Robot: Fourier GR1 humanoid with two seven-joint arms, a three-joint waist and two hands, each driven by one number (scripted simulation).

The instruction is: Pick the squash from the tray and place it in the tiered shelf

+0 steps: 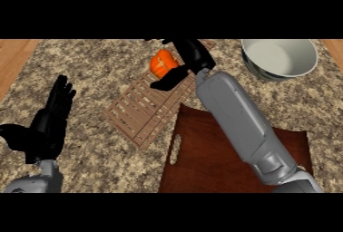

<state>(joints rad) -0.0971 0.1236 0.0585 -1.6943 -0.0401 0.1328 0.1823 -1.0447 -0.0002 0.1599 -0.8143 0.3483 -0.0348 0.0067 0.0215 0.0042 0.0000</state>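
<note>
Squash: orange, at the far end of the slatted shelf, held by the right hand, fingers curled round it.

Nearest, at the lower edge: dark brown tray with a handle slot on its left side, nothing seen on the part not hidden by the right forearm. Left of it, over the speckled table: left hand, fingers straight and held out, carrying nothing, resting well apart from the work. Further off: shelf lying aslant, one corner just beside the tray's far edge. Beyond, at the far right: white bowl, apart from the shelf.

Judged stage: placing, release not yet made. Risks: round squash rolling down the slats or off the far edge once let go, if set on a tilted part; thumb dragging it sideways on withdrawal; forearm sweeping the shelf's corner and shifting it.
</note>
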